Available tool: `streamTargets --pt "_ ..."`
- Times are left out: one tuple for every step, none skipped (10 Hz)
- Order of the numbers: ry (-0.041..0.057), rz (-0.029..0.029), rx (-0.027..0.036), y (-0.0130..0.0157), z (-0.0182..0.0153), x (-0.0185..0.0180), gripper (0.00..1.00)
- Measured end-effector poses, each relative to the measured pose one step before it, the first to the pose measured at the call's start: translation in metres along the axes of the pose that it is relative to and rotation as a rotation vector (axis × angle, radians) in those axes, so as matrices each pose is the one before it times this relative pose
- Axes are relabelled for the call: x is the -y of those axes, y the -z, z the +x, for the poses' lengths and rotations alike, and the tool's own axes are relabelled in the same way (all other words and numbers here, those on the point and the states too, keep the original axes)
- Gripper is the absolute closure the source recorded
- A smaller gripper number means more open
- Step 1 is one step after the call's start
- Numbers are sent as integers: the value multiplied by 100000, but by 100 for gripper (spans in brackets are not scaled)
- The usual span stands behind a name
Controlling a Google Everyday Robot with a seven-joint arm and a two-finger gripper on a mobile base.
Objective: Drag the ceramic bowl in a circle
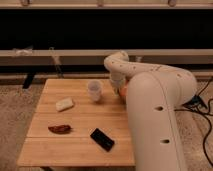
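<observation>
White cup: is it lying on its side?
No, the white cup stands upright on the table, left of the gripper by the ceramic bowl.
</observation>
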Motion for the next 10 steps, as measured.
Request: streamTargets --pt "-1261 932 -784 146 1042 343 100" --pt "-818 724 -1206 176 1371 27 100" --pt "-347 168 -716 250 1193 -262 100" --pt "-87 -47 -809 183 1232 -419 100" --pt "-107 -252 -1033 227 1187 -181 100" --pt "-73 -254 -750 172 962 -138 100" --pt "196 -1254 -1486 232 1539 -650 100" --pt "1257 -1264 -745 169 1032 -919 100" --pt "1825 -1285 -830 54 670 -1106 100" --pt "2796 -1311 -447 68 177 -1357 100"
